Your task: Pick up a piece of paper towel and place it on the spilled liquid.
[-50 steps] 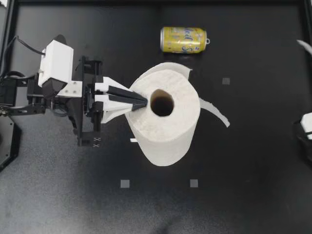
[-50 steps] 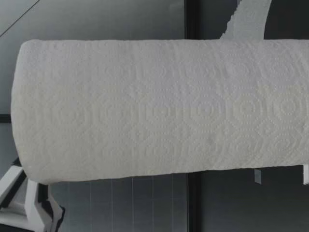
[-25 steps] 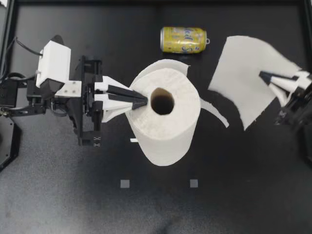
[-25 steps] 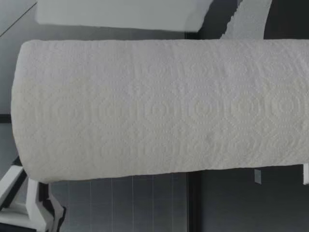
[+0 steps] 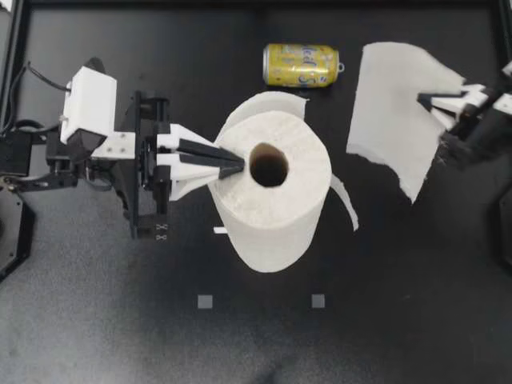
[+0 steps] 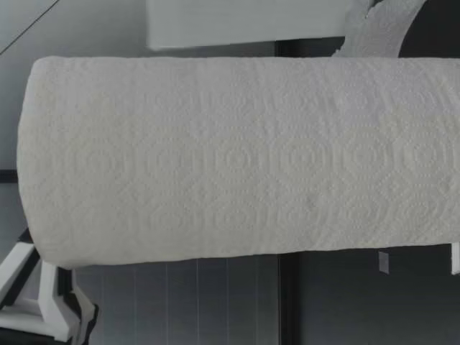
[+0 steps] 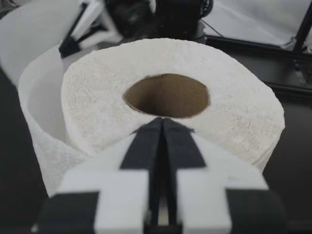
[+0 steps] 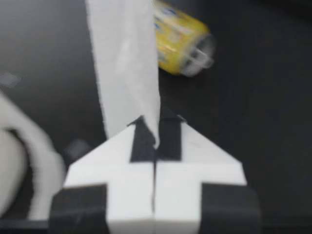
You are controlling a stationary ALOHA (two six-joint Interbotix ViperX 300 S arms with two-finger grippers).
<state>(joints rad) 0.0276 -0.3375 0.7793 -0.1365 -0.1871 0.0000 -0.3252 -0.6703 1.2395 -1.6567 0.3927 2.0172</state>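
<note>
Top view coverage showed the right gripper [image 5: 422, 100] at the upper right of the frame, its fingers pinched on the edge of a loose sheet of paper towel [image 5: 392, 112] that was held clear of the black table [image 5: 400, 320] and apart from the paper towel roll [image 5: 276, 208]. The pinch was confirmed in the right wrist view, where the sheet [image 8: 124, 63] was seen clamped between the two fingers, with a yellow drinks can [image 8: 183, 41] lying on its side ahead of the gripper [image 8: 156, 131].

At centre left, the left gripper [image 5: 238, 166] was laid with its fingers pressed together, tips on the roll's top face just beside the cardboard core. In the left wrist view no gap was seen between them [image 7: 161, 129]. The roll appeared to be steadied rather than gripped.

The can [image 5: 302, 65] was found at upper centre, near the sheet. No spilled liquid could be made out on the dark surface.

The pick-up was judged complete and the carry to be in hand. For the next move, the wet patch, probably near the can, would need to be located, the sheet lowered flat over it, and the fingers then parted.
</note>
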